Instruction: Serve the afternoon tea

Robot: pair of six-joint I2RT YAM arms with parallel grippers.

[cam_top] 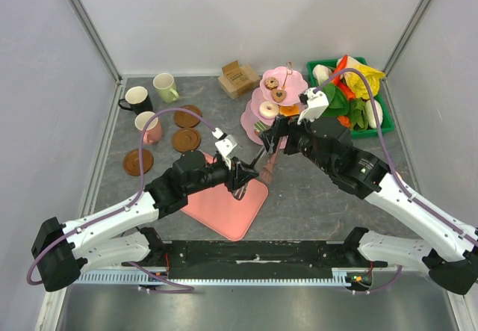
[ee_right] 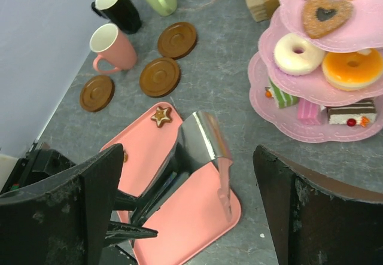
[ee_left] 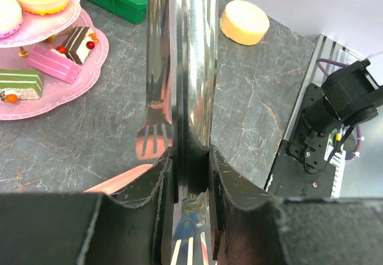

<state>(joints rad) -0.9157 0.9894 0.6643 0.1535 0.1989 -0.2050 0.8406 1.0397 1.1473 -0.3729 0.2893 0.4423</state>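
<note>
The left pincer [ee_left: 190,169] grips steel tongs [ee_left: 191,67] over the flat pink tray [cam_top: 224,215]; the right pincer [ee_right: 187,151] gapes empty. One brown star-shaped cookie [ee_right: 161,115] lies there. Toy pastries [ee_right: 297,54] sit on the pink tiered stand [ee_right: 260,106] at one o'clock, and three mugs [ee_right: 114,46] stand off their brown round coasters [ee_right: 158,76] at ten. Service looks barely begun.

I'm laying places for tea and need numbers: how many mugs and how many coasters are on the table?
Mugs: 3 (black mug, pale green mug, pink mug)
Coasters: 3 (back coaster, middle coaster, near coaster)
Total: 6
</note>
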